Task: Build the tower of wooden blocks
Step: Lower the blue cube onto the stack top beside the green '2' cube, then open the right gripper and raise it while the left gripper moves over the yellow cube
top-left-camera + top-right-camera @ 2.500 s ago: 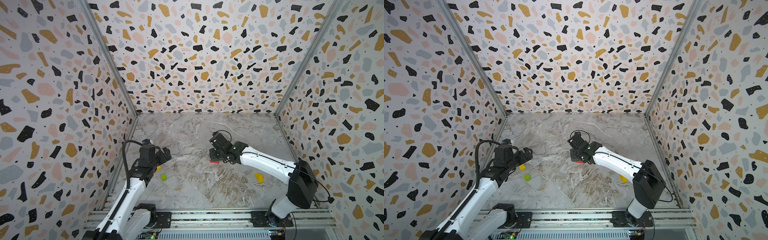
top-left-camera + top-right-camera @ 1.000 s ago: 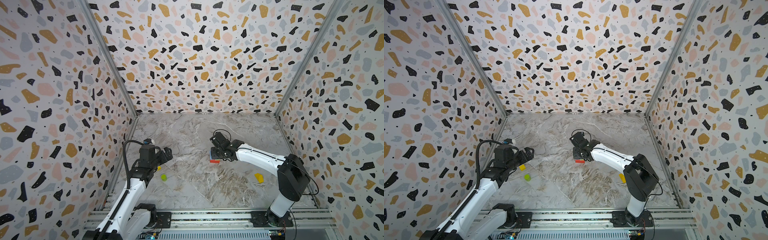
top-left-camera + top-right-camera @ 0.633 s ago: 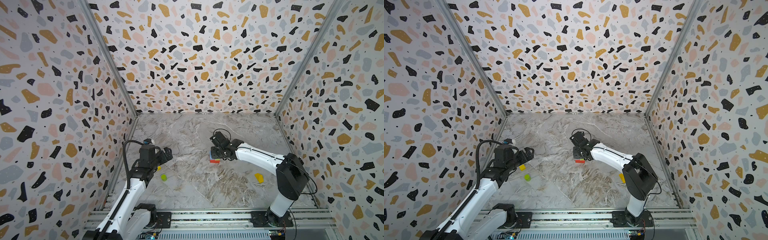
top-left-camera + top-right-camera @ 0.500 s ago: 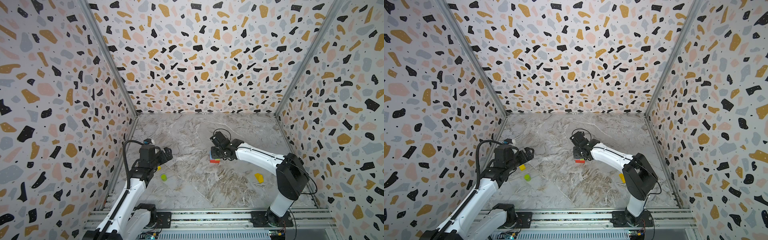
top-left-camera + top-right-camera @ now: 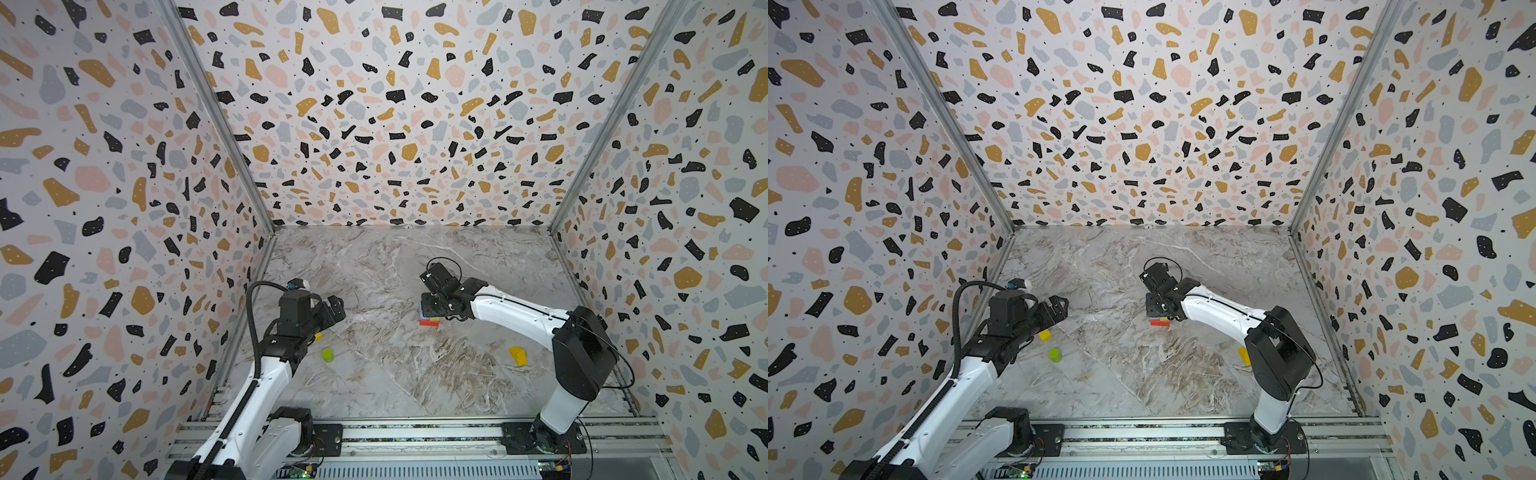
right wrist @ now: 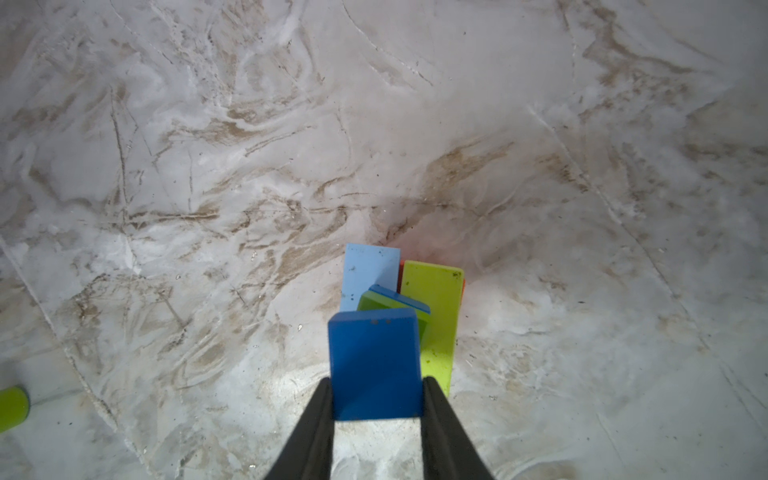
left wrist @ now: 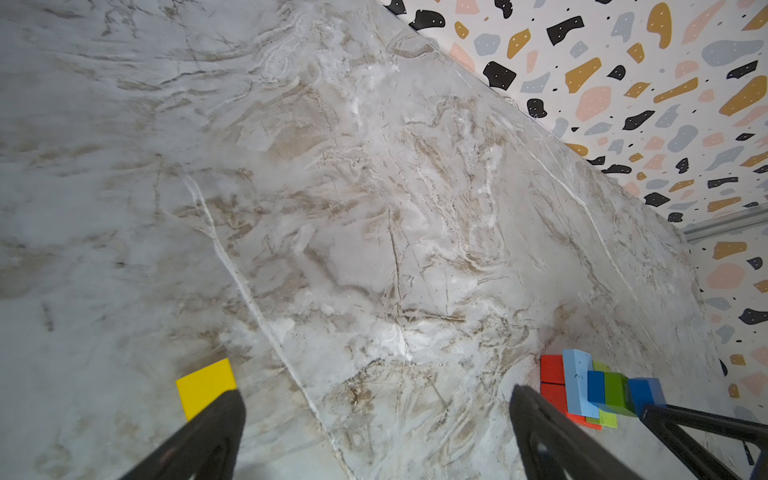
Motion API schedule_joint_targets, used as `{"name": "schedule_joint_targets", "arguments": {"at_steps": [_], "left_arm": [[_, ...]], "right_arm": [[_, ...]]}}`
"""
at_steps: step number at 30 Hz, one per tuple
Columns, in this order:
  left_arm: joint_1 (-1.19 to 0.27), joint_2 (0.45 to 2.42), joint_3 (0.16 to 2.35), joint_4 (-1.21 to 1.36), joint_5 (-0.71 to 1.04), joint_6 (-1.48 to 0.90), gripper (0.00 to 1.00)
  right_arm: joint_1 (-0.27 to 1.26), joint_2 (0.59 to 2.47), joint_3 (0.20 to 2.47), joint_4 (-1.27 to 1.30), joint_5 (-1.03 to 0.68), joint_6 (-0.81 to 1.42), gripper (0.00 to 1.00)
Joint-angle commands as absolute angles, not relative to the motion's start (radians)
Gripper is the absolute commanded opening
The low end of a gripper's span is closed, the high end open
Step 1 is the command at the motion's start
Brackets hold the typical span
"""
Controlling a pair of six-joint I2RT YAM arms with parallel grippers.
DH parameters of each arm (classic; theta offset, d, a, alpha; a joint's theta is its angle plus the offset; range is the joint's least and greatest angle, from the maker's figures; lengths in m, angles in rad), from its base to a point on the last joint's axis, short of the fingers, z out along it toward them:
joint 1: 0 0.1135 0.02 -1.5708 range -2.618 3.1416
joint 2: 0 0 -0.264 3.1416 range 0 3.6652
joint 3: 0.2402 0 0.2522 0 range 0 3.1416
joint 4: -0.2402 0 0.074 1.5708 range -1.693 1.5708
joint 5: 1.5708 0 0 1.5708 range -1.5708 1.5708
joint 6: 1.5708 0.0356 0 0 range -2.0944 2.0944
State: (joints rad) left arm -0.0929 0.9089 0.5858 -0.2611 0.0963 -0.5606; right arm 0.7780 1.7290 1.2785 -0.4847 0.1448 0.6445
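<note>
The wood block tower stands near the middle of the marble tabletop. From my right wrist camera I look down its stack: red slabs at the base, a light blue block and a lime bar lying side by side on them, and a green cube higher up. Directly over the tower, my right gripper clamps a dark blue cube between its narrowed jaws, one finger on each side face. The cube overlaps the green cube from above, though I cannot tell whether the two touch. The rest lies loose around the tower. In both top views a lime cylinder stands well apart from the tower on its left and nearer the front rail, with a yellow cube just beyond it, farther from the tower. My left gripper hovers there with its jaws spread wide and nothing between them, one fingertip overlapping the yellow cube's edge in the left wrist view. On the tower's other side, also toward the front rail, a yellow wedge lies alone beside the right arm.
</note>
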Motion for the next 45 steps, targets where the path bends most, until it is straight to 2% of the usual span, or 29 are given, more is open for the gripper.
{"name": "schedule_joint_targets", "arguments": {"at_steps": [1,16,24,28,33,40,45], "left_arm": [[-0.097,0.904,0.577,-0.225,0.098,-0.553,1.0],[-0.097,0.904,0.579,-0.234,0.078,-0.551,1.0],[-0.097,0.908,0.587,-0.243,0.063,-0.544,1.0],[-0.097,0.914,0.602,-0.25,0.086,-0.521,1.0],[-0.097,0.943,0.612,-0.276,0.028,-0.521,1.0],[-0.097,1.089,0.673,-0.356,-0.086,-0.537,1.0],[-0.087,1.113,0.705,-0.391,-0.15,-0.555,0.95]], "right_arm": [[0.775,1.723,1.307,-0.489,0.143,0.629,0.36],[0.773,1.693,1.304,-0.494,0.156,0.623,0.42],[0.772,1.678,1.319,-0.504,0.163,0.606,0.49],[0.757,1.623,1.296,-0.484,0.152,0.579,0.51],[0.733,1.503,1.228,-0.429,0.145,0.5,0.59],[0.576,1.304,1.029,-0.282,-0.046,0.462,0.68],[0.494,1.225,0.922,-0.212,-0.135,0.451,0.7]]}}
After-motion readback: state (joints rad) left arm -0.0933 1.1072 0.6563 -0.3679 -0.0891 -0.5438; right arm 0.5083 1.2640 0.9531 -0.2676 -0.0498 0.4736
